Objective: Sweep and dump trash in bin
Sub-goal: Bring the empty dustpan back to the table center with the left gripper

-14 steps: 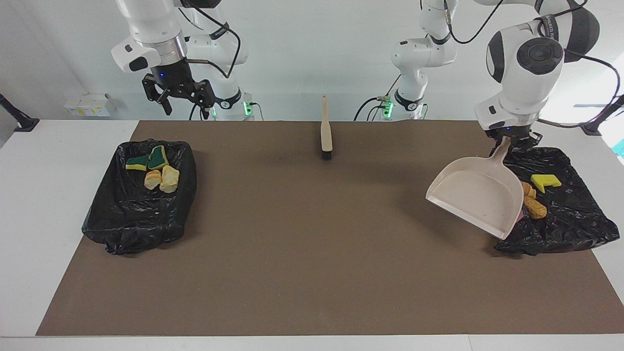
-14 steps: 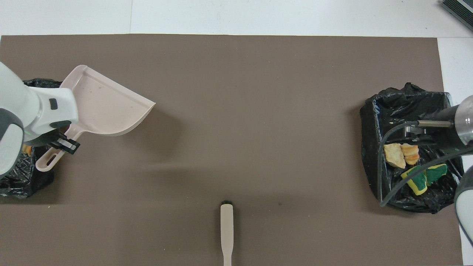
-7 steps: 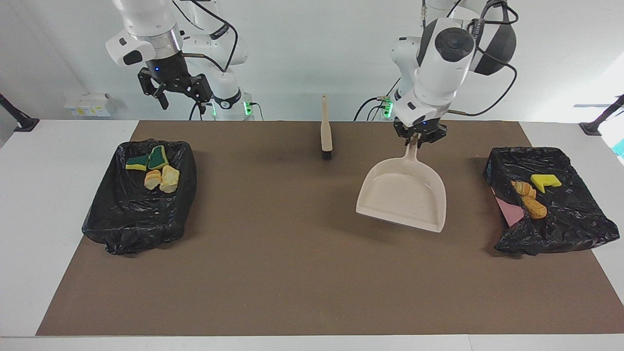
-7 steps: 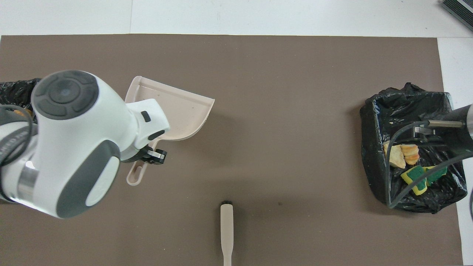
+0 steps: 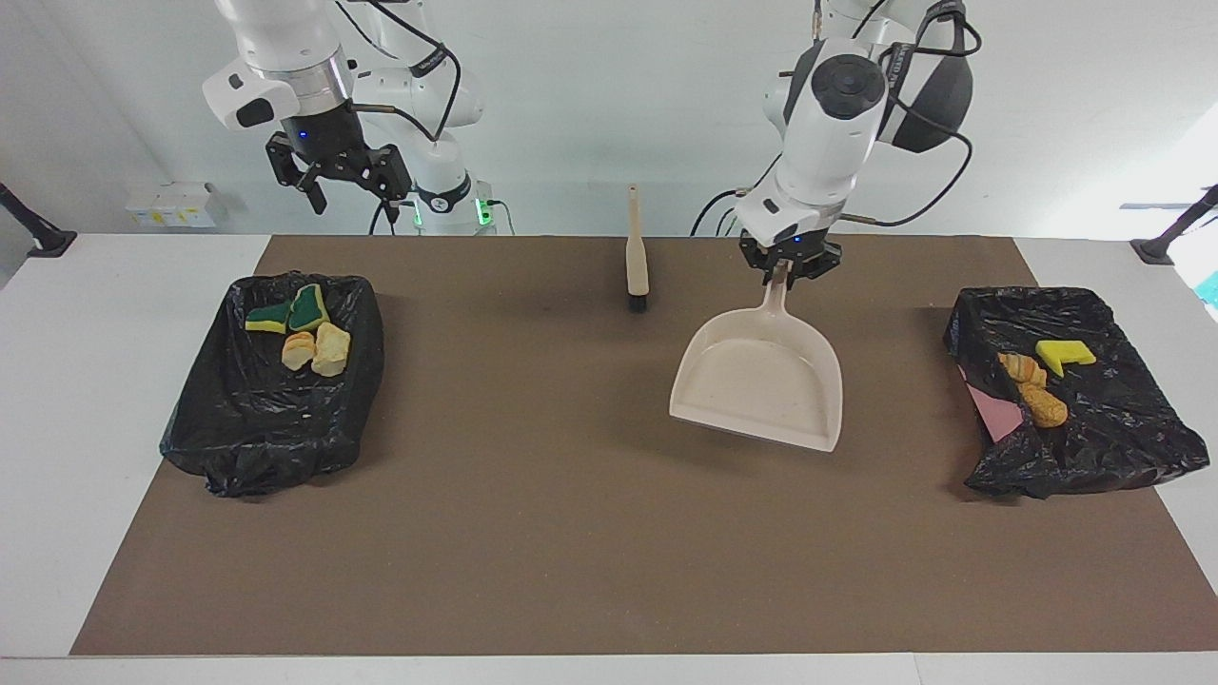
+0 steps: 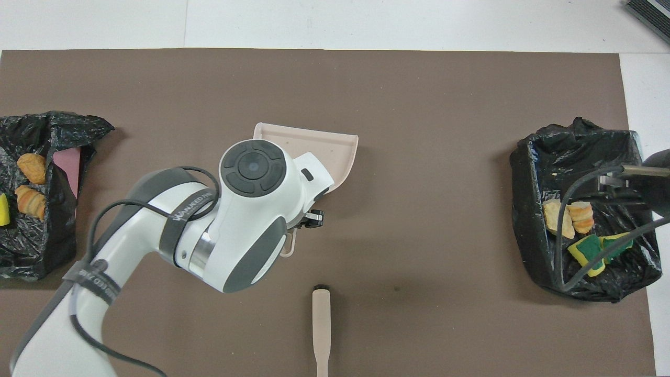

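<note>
Facing view: the left gripper [image 5: 789, 269] clamps the dustpan [image 5: 758, 382] handle above the mat [image 5: 571, 533]; the right gripper [image 5: 335, 179], fingers spread, hangs over its bin [image 5: 271, 419], which holds scraps [image 5: 314, 347].

Overhead: more scraps [image 6: 30, 186] sit in the other bin [image 6: 39, 246]; brush [image 6: 321, 327] lies nearer the robots.

The left arm reaches out over the middle of the table, wrist bent steeply down, its tool [image 5: 788, 269] clamped shut around a handle. The right arm is drawn up high at its own end, its tool [image 5: 333, 181] hanging with fingers [image 5: 315, 198] spread apart.
</note>
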Available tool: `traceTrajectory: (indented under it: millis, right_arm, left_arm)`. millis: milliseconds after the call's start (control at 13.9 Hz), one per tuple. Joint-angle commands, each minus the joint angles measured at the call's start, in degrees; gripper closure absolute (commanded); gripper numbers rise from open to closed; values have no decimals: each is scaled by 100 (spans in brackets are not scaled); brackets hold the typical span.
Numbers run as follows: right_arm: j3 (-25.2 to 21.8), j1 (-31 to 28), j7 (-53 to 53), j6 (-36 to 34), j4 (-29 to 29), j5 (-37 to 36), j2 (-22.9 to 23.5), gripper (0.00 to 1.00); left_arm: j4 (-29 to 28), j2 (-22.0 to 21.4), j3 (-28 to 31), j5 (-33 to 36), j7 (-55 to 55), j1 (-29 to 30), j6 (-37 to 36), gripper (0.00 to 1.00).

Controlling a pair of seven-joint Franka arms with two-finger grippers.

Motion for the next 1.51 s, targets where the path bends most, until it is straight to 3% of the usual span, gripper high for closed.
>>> traceTrajectory:
  millis: [0,144,360,432,576,865,1441]
  right_arm:
    - [-45,-18,-158,-256,187,55,108,0]
    - [-45,-36,-158,-309,301,55,170,0]
    - [-54,-36,-149,-300,310,55,170,0]
    - [-62,-53,-149,-309,310,64,170,0]
    - [-62,-88,-132,-240,310,90,170,0]
    - [-80,-88,-131,-301,275,108,126,0]
    - [-80,-141,-149,-248,231,81,91,0]
  left_arm:
    - [-492,-1,113,-85,-672,-226,1050,96]
    - [-555,-28,104,-85,-727,-252,1088,88]
    - [-582,60,113,-85,-736,-244,1211,85]
    - [-616,78,113,-85,-692,-226,1281,75]
    - [-565,78,113,-85,-753,-200,1177,0]
    - [-425,-27,227,-33,-719,-86,923,0]
    - [234,-89,289,3,-150,1108,703,0]
